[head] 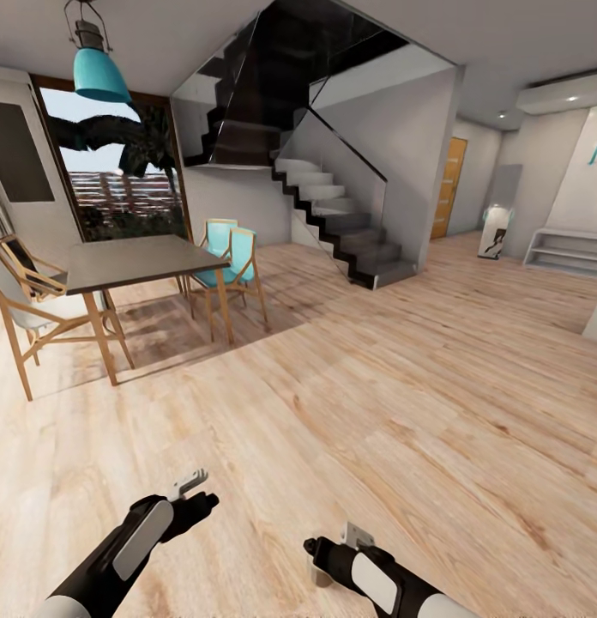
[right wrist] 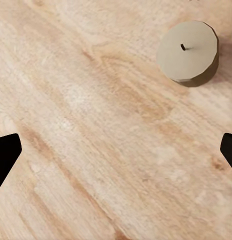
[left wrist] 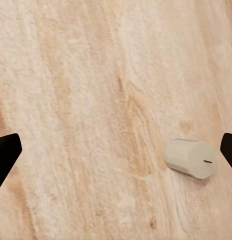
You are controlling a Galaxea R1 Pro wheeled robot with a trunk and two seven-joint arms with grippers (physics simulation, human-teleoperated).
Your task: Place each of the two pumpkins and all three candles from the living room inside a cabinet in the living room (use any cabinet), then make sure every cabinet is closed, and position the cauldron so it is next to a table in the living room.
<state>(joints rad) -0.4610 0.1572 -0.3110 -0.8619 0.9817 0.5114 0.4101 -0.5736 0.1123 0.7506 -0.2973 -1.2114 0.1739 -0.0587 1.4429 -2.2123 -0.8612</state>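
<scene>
Light wood floor (head: 376,403), wide and bare ahead; dark-topped dining table (head: 131,262) with chairs (head: 230,266) far left, staircase (head: 341,215) beyond, shelf (head: 569,249) far right. Left gripper (head: 191,489) well above floor, fingers (left wrist: 6,155) spread wide, empty; candle (left wrist: 191,158) upright on floor well below fingertips, off to one side, touching neither. Right gripper (head: 337,541) likewise wide apart, empty; same candle (right wrist: 188,50) upright on floor, off to one side beyond fingertips, apart.
</scene>
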